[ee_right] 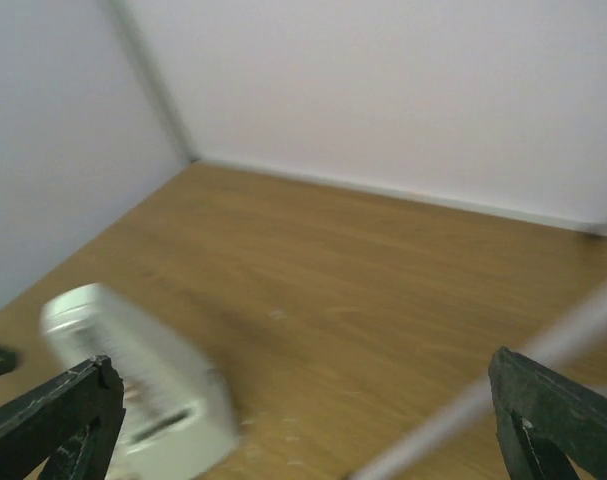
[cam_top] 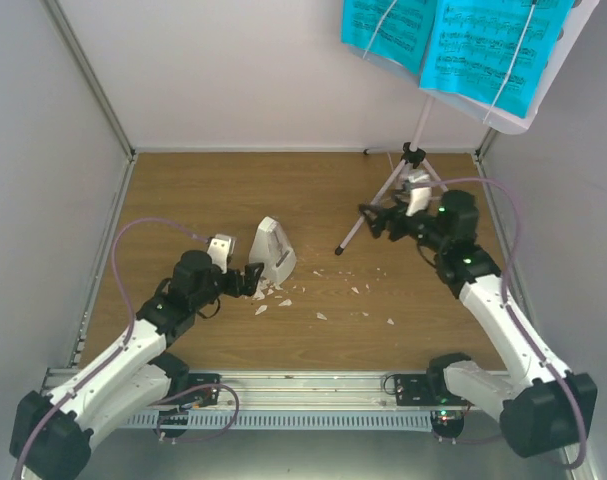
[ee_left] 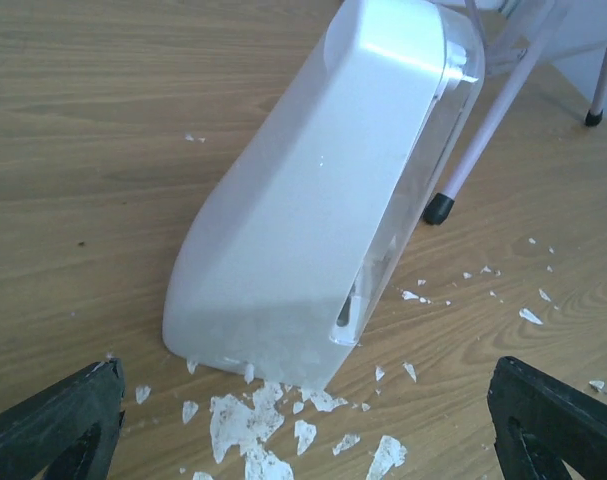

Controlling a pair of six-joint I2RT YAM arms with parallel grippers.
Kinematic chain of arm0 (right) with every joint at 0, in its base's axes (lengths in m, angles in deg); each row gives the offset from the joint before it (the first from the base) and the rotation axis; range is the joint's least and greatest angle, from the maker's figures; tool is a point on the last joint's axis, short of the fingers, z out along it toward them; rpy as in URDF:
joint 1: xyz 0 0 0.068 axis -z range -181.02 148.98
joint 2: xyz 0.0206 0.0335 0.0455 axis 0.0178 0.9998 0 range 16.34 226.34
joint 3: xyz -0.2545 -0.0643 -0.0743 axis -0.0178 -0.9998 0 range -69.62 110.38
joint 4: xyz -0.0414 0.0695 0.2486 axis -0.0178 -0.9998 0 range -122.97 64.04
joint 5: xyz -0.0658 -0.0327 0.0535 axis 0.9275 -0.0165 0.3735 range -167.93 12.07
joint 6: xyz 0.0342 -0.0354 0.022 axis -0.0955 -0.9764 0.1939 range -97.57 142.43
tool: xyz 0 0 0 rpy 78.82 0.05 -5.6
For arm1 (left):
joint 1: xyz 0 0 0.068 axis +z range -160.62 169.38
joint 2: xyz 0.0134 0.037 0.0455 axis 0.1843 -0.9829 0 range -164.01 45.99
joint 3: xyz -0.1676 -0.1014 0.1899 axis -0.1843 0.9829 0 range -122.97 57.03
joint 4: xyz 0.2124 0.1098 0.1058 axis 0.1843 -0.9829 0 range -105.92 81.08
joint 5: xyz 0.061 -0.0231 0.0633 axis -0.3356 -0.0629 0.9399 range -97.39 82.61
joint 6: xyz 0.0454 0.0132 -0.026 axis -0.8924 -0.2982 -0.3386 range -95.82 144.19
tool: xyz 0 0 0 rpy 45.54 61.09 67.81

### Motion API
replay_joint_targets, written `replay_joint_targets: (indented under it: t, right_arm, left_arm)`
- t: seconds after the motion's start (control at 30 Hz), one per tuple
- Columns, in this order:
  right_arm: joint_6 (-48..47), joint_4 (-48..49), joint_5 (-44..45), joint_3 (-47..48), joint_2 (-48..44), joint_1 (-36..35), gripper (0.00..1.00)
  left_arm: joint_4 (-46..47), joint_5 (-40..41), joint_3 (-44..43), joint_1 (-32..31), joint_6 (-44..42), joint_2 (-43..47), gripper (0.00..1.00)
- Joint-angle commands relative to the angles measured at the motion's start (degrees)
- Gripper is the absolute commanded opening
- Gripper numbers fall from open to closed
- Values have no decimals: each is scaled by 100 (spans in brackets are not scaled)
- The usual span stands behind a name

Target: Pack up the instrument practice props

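The small white pyramid metronome stands on the wooden table, left of centre; it fills the left wrist view and shows blurred in the right wrist view. My left gripper is open and empty just in front of the metronome's base, fingers wide apart. The pale-lilac tripod music stand stands at the back right, holding cyan sheet-music pages. My right gripper is open and empty, beside the stand's front leg.
White crumbs lie scattered on the table in front of the metronome and toward the middle; they also show in the left wrist view. White walls enclose the table on three sides. A stand leg with a black foot rests to the right of the metronome.
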Motion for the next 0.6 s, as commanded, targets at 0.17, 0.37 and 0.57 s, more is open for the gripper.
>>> replay_joint_targets:
  t: [0.17,0.37,0.57]
  right_arm:
    - [-339,364,1033,962,1519,-2780,100]
    - [-650,109,1099,2231,2927,-3270,100]
    - [-1092,-342,858,3006,3931,-3542,100]
  left_arm:
    - [67,438,446,285,651,853,99]
    - [-80,-611,264,1080,548,492,99]
    - [-28,-900,440,1378,528,470,99]
